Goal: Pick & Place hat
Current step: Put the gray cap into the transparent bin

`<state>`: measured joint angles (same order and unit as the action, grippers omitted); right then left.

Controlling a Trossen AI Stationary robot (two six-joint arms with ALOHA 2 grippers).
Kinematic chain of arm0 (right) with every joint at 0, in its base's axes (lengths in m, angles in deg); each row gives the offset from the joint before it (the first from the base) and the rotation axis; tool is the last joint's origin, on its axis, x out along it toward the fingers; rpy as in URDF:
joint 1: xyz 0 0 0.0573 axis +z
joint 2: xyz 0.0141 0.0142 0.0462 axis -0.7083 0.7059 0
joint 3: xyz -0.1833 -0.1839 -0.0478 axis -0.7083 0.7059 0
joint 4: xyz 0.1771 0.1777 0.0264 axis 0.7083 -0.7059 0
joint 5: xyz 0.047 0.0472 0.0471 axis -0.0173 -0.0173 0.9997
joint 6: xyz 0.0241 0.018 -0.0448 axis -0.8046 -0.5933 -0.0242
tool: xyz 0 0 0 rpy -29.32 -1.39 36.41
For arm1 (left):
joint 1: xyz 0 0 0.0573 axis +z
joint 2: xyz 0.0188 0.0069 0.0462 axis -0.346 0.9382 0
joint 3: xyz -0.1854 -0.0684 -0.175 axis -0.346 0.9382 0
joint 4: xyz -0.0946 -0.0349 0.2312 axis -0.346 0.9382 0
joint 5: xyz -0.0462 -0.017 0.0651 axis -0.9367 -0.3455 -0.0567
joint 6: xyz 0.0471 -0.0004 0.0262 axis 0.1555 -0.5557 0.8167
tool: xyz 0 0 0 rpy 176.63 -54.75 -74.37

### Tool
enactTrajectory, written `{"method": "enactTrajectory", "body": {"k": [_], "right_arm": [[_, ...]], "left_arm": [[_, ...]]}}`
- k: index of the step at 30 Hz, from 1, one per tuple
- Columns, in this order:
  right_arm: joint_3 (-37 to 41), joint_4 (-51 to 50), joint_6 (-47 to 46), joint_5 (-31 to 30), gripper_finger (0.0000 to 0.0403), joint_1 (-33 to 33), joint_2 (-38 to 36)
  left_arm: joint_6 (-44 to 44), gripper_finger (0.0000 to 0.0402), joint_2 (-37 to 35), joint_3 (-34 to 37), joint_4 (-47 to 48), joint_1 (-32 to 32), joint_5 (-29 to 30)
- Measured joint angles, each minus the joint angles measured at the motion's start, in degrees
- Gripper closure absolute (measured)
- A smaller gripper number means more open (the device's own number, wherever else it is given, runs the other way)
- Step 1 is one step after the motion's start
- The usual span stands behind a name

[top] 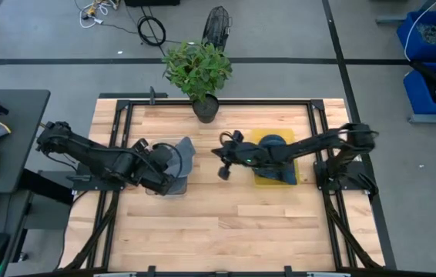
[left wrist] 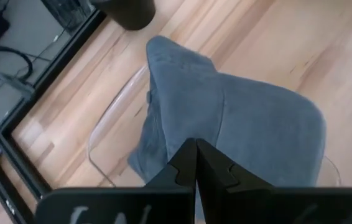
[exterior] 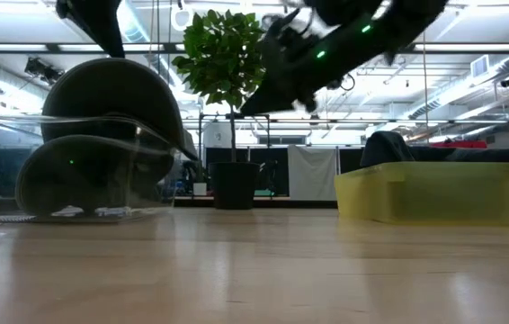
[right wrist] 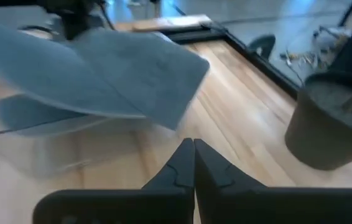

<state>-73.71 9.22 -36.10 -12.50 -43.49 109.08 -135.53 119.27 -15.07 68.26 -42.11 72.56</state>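
Note:
A blue-grey hat (top: 181,156) sits partly inside a clear plastic container (top: 168,185) on the table's left half. It also shows in the low view (exterior: 115,94), the left wrist view (left wrist: 238,118) and the right wrist view (right wrist: 101,68). My left gripper (left wrist: 194,152) is shut at the hat, above the container. My right gripper (top: 223,168) is shut and empty. It hangs above the bare table between the container and a yellow bin (top: 299,171), and its shut fingers show in the right wrist view (right wrist: 193,149). My left gripper is shut on the hat's cloth (left wrist: 191,134), slanting down from the table's left side. The fingers themselves hide the place of contact, so I cannot tell which part or how many layers. The hat's dome (exterior: 111,85) stands above the container's rim and its lower part is inside.
A potted plant (top: 199,73) stands at the middle of the table's far edge. The yellow bin on the right holds a dark blue thing (top: 273,145). Bare wood lies along the near half of the table (top: 226,231). A black frame (top: 125,100) borders the table.

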Motion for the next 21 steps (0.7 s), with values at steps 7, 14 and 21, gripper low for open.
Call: {"method": "enactTrajectory", "body": {"k": [7,14,21], "right_arm": [[-8.95,-1.94,-2.88,0.02,0.0402,-3.5,11.64],[-15.74,-1.68,-5.24,8.5,0.0403,-6.45,19.33],[-22.36,-2.87,-5.12,17.12,0.0403,-8.14,24.1]], "left_arm": [[6.97,0.0396,0.02,4.28,-7.61,3.63,0.08],[5.25,0.0396,0.02,9.48,-8.22,6.63,-1.07],[3.65,0.0397,0.02,13.08,-8.08,8.01,-6.08]]}}
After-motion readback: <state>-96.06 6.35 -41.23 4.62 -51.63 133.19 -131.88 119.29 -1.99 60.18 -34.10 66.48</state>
